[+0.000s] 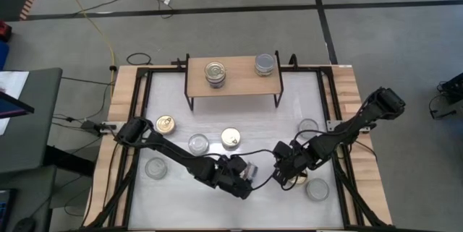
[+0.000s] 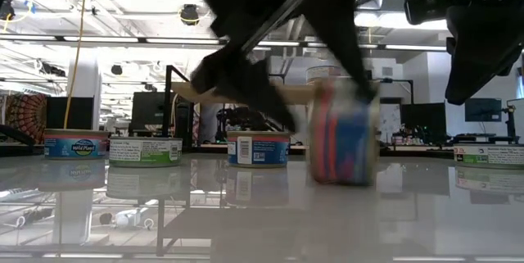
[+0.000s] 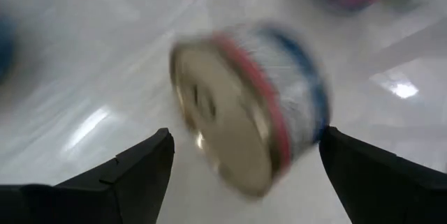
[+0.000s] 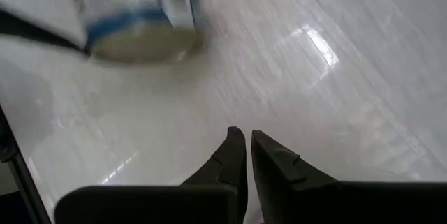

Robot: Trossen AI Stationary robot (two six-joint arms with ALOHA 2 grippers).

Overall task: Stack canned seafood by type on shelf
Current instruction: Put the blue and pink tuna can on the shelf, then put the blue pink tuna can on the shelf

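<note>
Cans dot the glossy white tabletop; left gripper released, right gripper clenched empty.

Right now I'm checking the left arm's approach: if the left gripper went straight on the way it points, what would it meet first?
Most likely the tipped can, on its edge just ahead of the open left gripper; depth is unclear.

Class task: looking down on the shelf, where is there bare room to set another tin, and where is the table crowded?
The shelf is bare between the gold-lidded stack and the silver-lidded stack, and at its left end. The table is bare just in front of the shelf. The front is crowded: loose tins, the left hand and the right hand.
</note>
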